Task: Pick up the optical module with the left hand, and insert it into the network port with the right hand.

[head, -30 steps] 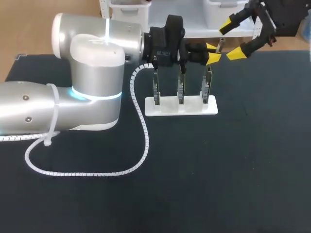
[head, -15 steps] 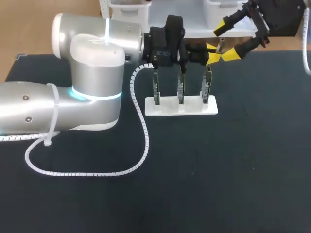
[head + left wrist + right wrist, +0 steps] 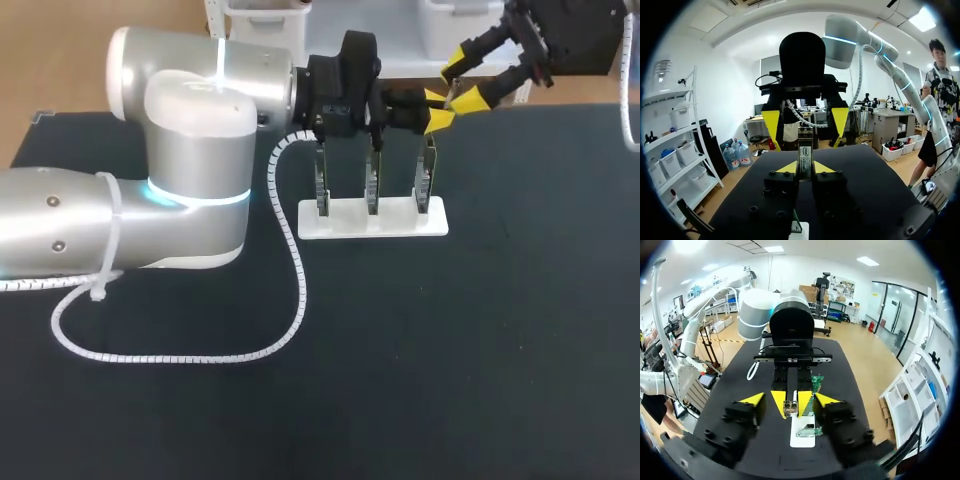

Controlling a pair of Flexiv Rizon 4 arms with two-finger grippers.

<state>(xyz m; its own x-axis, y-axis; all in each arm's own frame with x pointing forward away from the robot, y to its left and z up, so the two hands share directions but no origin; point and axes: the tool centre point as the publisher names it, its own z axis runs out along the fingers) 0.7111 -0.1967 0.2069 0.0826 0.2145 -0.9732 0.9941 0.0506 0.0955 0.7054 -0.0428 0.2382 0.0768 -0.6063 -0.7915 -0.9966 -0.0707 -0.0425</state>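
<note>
Left jaws are clamped on the optical module (image 3: 805,150), holding it in the air over the right-hand end of the white stand (image 3: 372,218), near the back edge of the bench (image 3: 450,380). Right jaws are open, one yellow tip on either side of the module's free end; contact can't be made out. Left arm (image 3: 200,150) lies across the bench from the left. Right arm (image 3: 575,35) comes in at the back right. Three upright boards (image 3: 372,180) sit in the stand, close under both jaws. White spiral cable (image 3: 295,270) loops on the bench, just beside the stand's left end.
</note>
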